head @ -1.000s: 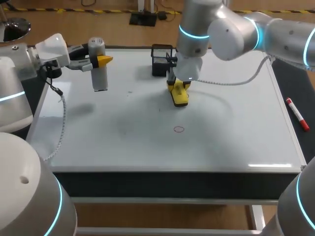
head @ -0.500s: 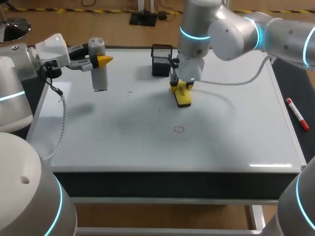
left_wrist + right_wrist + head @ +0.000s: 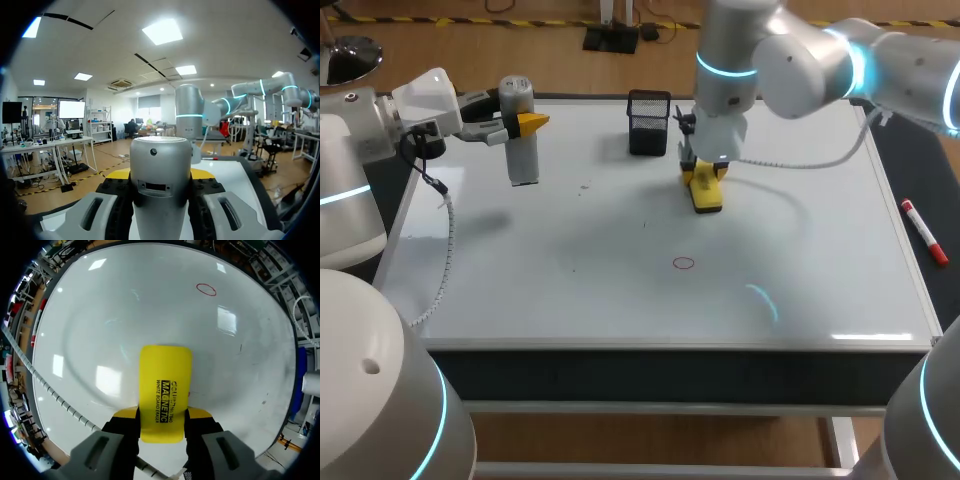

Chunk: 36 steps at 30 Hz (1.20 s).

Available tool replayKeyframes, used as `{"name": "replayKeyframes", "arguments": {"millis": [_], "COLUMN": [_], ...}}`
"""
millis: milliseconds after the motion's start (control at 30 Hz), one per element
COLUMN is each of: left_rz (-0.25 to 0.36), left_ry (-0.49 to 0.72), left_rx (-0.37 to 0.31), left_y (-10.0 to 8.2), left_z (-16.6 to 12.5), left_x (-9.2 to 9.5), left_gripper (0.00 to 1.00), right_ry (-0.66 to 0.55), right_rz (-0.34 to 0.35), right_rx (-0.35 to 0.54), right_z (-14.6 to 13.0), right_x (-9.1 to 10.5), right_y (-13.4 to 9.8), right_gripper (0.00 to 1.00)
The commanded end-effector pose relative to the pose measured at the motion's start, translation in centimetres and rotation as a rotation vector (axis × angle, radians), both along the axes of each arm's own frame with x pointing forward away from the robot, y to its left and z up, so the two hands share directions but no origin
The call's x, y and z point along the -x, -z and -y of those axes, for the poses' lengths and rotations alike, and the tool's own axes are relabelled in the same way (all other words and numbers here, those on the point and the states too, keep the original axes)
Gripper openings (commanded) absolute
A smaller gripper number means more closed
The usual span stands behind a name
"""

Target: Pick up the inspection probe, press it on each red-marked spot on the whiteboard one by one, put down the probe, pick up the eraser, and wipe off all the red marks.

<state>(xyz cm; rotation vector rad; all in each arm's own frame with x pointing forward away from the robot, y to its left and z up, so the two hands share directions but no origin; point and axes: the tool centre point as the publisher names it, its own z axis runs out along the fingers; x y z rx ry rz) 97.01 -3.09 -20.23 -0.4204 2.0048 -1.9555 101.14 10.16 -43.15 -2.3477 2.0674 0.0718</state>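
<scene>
The right claw (image 3: 703, 176) is clamped on the eraser (image 3: 708, 197), one finger on each long side at its back end, so most of the yellow block sticks out ahead of the fingers. It sits low over the far middle of the whiteboard (image 3: 570, 300), just right of the black holder (image 3: 649, 122). I can't say whether its underside is touching the board.

One red mark (image 3: 683, 263), a small ring, shows nearer on the board, well apart from the eraser.

The left claw (image 3: 525, 124) is closed around the probe (image 3: 523, 160), a smooth silver cylinder held upright over the far left corner, tip clear of the board.

The eraser looks light and slightly soft, a foam block that can give a little under the fingers. Gripped so far back, its front edge could lift or chatter when pushed down, so I'd judge a flat, even press matters more than force. The probe looks rigid and slick. A hold round its body, as now, seems right, though it might slide if pressed hard.
</scene>
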Motion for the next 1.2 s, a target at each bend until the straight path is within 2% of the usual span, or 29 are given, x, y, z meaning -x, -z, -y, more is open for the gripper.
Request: {"name": "replayKeyframes", "arguments": {"millis": [33, 300, 500, 633, 767, 1200], "left_rz": [0.004, 0.004, 0.004, 0.004, 0.004, 0.004], "left_ry": [-0.001, -0.001, -0.001, -0.001, -0.001, -0.001], "left_rx": [0.002, 0.002, 0.002, 0.002, 0.002, 0.002], "left_y": [0.0, 0.0, 0.0, 0.0, 0.0, 0.0], "left_z": [0.0, 0.0, 0.0, 0.0, 0.0, 0.0], "left_x": [0.0, 0.0, 0.0, 0.0, 0.0, 0.0], "left_gripper": [0.00, 0.00, 0.00, 0.00, 0.00, 0.00], "right_ry": [0.010, 0.057, 0.077, 0.071, 0.041, 0.004], "right_rz": [0.005, 0.020, 0.064, 0.050, 0.050, 0.041], "right_rx": [0.004, 0.016, 0.046, 0.056, 0.040, -0.035], "right_z": [1.6, 3.8, 4.1, 2.8, 0.9, -3.7], "right_x": [0.0, -0.8, -1.1, -0.7, 0.1, 2.2], "right_y": [0.2, -0.2, -1.8, -3.4, -3.9, -2.4], "right_gripper": [0.00, 0.00, 0.00, 0.00, 0.00, 0.00]}}
